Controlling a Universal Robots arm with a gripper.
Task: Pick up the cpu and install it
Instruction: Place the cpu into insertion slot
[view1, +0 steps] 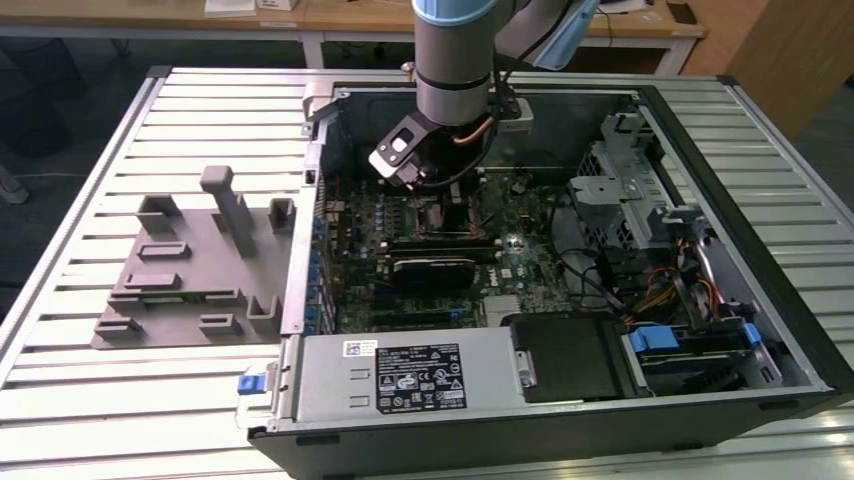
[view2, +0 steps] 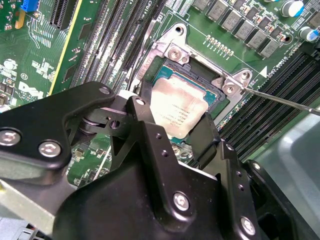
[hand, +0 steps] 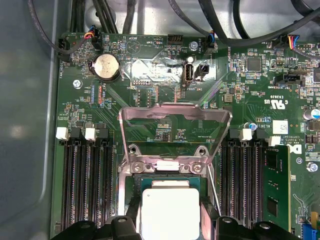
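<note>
Pale slatted metal worktable (view1: 80, 400), light wooden desks (view1: 347, 18) along the back

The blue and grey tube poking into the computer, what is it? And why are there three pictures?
That is a robot arm. The exterior view comes from a camera off the arm. The two wrist views come from cameras riding on the arm, looking past its gripper. An open computer lies on a slatted table, with a grey plastic holder beside it. The gripper is closed on a small silver chip, the computer's brain, right at its metal socket on the green board.
</note>
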